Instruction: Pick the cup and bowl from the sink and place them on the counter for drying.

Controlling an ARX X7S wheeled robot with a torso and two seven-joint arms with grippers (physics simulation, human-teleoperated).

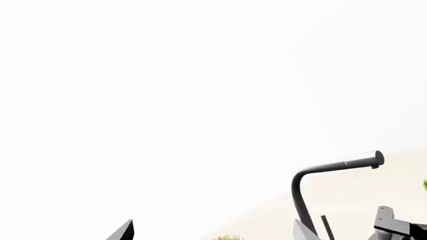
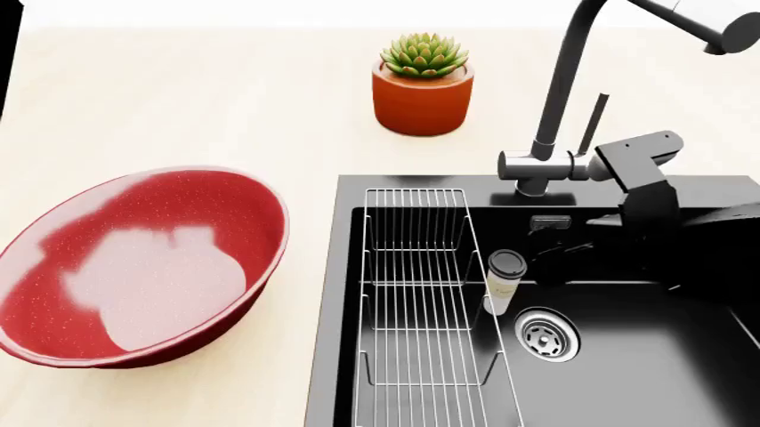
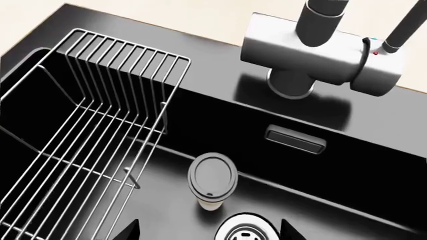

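Observation:
The large red speckled bowl [image 2: 142, 267] rests on the beige counter [image 2: 214, 98], left of the black sink [image 2: 642, 374]. Inside the basin, the small off-white cup [image 2: 505, 283] with its dark lid stands upright between the wire rack [image 2: 416, 294] and the steel drain [image 2: 546, 336]. In the right wrist view, the cup [image 3: 212, 181] stands just ahead of my right gripper [image 3: 210, 231]. That gripper is open and hovers over the basin, with nothing between its fingertips. My left gripper [image 1: 213, 232] is open and empty, raised and facing the white wall. It is out of the head view.
The dark gooseneck faucet [image 2: 558, 98] rises behind the sink, close to my right arm [image 2: 642, 165]. An orange pot with a succulent [image 2: 422, 89] stands on the counter behind the sink's left corner. An overflow slot [image 3: 295, 140] sits in the basin's back wall.

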